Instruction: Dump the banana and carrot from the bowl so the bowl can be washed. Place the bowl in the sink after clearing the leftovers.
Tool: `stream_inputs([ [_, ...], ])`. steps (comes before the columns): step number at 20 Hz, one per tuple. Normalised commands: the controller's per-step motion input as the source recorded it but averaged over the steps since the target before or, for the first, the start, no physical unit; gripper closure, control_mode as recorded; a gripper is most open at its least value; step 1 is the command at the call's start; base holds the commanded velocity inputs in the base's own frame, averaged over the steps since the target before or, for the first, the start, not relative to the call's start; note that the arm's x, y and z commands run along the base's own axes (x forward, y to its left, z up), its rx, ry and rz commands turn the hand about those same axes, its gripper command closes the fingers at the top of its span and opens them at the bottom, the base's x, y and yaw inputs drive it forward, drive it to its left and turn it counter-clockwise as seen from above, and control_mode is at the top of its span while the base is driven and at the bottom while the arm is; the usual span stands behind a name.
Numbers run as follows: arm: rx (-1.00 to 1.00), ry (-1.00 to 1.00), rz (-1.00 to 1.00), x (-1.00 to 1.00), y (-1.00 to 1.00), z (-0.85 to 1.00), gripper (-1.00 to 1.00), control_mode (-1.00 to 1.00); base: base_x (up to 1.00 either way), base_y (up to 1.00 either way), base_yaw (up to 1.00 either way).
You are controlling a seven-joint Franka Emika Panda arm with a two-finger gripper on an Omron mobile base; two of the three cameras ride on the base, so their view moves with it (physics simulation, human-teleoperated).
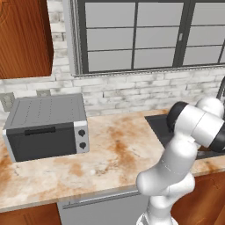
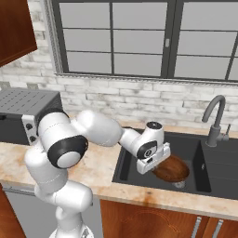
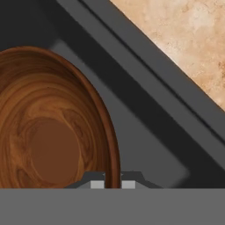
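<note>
From the right, the white hand blocks the left edge of the round, dark reddish-brown wooden bowl [image 2: 173, 168], so the tool's [image 3: 113, 183] tips can't be made out there. In the hand view, that bowl runs off the left edge. From the left, the arm hides most of the dark grey rectangular sink [image 1: 157, 125].

**Arm low and forward, jaws pinched on bowl rim**

Your arm [image 2: 93, 132] reaches forward from its base, elbow bent, forearm sloping down to the right. The gripper [image 3: 112, 183] points downward, its two fingertips [image 3: 97, 184] clamped close together across the rim of the bowl [image 3: 48, 132].
</note>
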Motion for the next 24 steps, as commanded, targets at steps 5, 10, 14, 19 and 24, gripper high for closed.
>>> stream_inputs([
  [5, 0.01, 0.00, -0.11, 0.30, 0.09, -0.29, 1.00, -1.00, 0.00, 0.00, 0.00],
  [10, 0.01, 0.00, -0.06, 0.16, 0.00, -0.37, 1.00, -1.00, 0.00, 0.00, 0.00],
  [14, 0.00, 0.00, -0.07, 0.36, 0.00, -0.26, 1.00, -1.00, 0.00, 0.00, 0.00],
  [19, 0.00, 0.00, -0.07, 0.31, 0.00, -0.27, 1.00, -1.00, 0.00, 0.00, 0.00],
  [24, 0.00, 0.00, -0.03, 0.06, -0.09, -0.21, 1.00, -1.00, 0.00, 0.00, 0.00],
])
